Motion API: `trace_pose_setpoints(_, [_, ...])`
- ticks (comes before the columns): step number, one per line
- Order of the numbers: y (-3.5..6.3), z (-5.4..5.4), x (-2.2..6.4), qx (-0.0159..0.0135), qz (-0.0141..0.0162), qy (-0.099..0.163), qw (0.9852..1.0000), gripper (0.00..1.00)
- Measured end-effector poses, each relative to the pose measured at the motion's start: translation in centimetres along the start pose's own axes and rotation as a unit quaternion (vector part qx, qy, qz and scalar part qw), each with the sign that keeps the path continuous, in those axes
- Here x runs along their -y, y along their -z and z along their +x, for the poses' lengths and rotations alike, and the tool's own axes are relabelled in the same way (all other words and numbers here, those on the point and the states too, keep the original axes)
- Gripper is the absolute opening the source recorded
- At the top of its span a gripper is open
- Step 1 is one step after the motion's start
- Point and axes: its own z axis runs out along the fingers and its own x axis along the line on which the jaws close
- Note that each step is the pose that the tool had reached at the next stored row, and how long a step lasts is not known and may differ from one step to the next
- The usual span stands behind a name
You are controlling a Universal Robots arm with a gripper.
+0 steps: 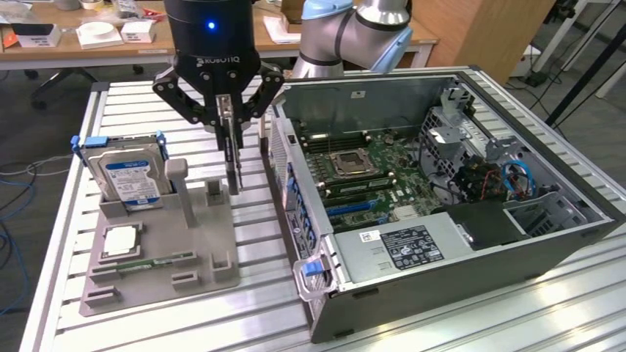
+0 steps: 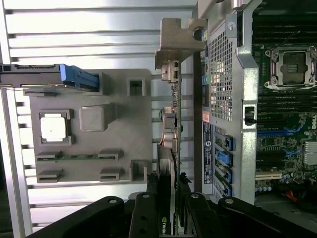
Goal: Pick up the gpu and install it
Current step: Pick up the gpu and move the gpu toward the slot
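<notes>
The gpu (image 1: 232,158) is a thin dark card seen edge-on, hanging upright from my gripper (image 1: 233,123), which is shut on its upper edge. Its lower end hangs well above the table, beside the grey fixture plate (image 1: 146,282), on the side facing the open computer case (image 1: 470,249). In the wrist view the gpu (image 2: 172,129) runs along the gap between the fixture plate (image 2: 133,129) and the case wall (image 2: 233,99), with its silvery bracket (image 2: 179,42) at the far end. My gripper (image 2: 168,201) grips the card from both sides. The two card slots in the fixture look vacant.
On the fixture plate stand a hard drive (image 1: 130,176) with a blue-white label, a CPU (image 1: 119,240) and a green memory stick (image 1: 157,260). Inside the case lie the motherboard (image 1: 357,172) with blue expansion slots (image 1: 352,207). Desks with boxes stand behind.
</notes>
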Motion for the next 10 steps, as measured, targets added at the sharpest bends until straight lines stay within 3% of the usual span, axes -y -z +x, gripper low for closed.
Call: trace_pose_setpoints(10, [-0.01,-0.01,-0.01,0.0001,0.0000,0.000,1.0000,0.26])
